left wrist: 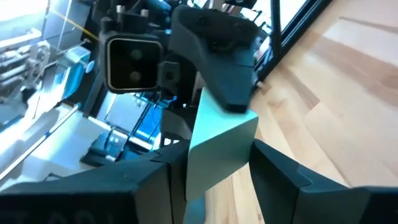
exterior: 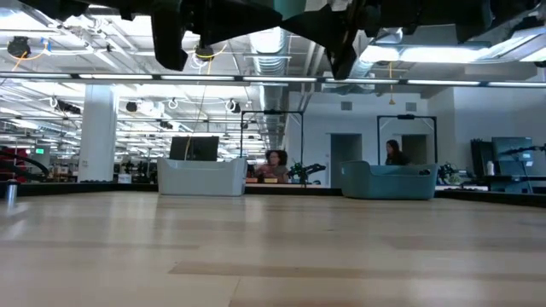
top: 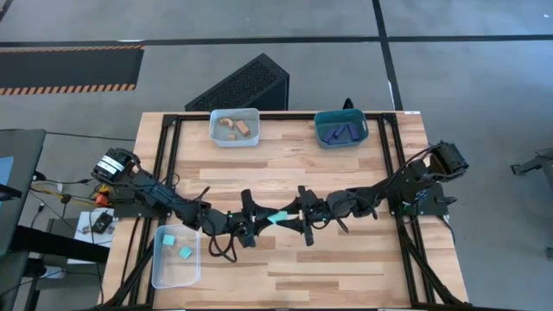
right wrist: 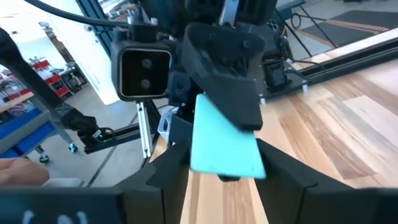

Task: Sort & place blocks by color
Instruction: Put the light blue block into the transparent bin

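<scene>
Cyan block (top: 278,218) is passing mid-table between the left gripper (top: 256,226) and right gripper (top: 304,220), both pinching it; next, one must release.

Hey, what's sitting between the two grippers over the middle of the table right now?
A cyan block spans from the left gripper to the right gripper, both touching it; clearest in the high view.

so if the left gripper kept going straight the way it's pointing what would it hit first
The cyan block held between both grippers, then almost at once the right gripper facing the left gripper head-on.
</scene>
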{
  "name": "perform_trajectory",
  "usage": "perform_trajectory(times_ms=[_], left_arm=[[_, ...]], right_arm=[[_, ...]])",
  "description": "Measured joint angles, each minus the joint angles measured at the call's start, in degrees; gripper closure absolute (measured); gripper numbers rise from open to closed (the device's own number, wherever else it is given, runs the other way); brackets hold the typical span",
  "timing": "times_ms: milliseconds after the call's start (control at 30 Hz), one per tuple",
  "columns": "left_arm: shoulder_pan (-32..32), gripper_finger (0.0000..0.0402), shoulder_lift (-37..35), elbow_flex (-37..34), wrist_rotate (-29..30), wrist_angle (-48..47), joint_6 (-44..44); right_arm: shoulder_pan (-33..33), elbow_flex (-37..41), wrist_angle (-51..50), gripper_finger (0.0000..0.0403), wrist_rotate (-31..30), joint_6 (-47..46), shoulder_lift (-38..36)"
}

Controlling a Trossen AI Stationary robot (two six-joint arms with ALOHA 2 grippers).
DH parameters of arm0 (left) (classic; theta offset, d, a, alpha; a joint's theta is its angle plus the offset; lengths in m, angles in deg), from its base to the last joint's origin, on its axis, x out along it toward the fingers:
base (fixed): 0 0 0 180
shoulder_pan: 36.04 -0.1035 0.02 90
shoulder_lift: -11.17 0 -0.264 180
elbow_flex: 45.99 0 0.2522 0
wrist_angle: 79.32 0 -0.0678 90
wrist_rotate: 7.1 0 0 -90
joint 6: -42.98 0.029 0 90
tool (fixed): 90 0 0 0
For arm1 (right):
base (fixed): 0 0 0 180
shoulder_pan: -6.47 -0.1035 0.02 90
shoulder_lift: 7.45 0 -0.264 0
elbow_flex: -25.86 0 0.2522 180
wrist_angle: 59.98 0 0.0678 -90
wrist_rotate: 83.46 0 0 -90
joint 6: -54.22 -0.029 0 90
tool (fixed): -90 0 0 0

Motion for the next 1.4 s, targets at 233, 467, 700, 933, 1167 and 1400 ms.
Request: perform_trajectory(times_ms=[233,467,700,933,1167,1400], left_arm=[[0.02,0.0296,0.00,0.02,1.36,0.01,-2.54],[0.28,0.0299,0.00,0.02,4.04,-0.11,-3.53],[0.83,0.0302,0.00,0.02,6.32,-0.09,-3.57],[1.44,0.0299,-0.04,0.07,8.53,0.34,-3.66],[1.67,0.0297,-0.04,0.07,11.46,0.49,-3.64],[5.32,0.0295,-4.15,0.07,18.47,-3.38,-5.15]], right_arm=[[1.16,0.02,-0.41,0.0207,0.21,-0.06,0.00],[1.34,0.02,-0.43,0.0219,0.05,0.00,0.00],[1.36,0.02,-0.52,0.0217,-0.02,0.22,0.01],[1.46,0.04,-1.71,0.0217,-0.12,0.42,-0.74],[1.75,0.04,-2.16,0.0222,-0.22,0.40,-0.79],[1.67,0.11,-10.17,0.0218,-1.97,0.17,-0.81]])
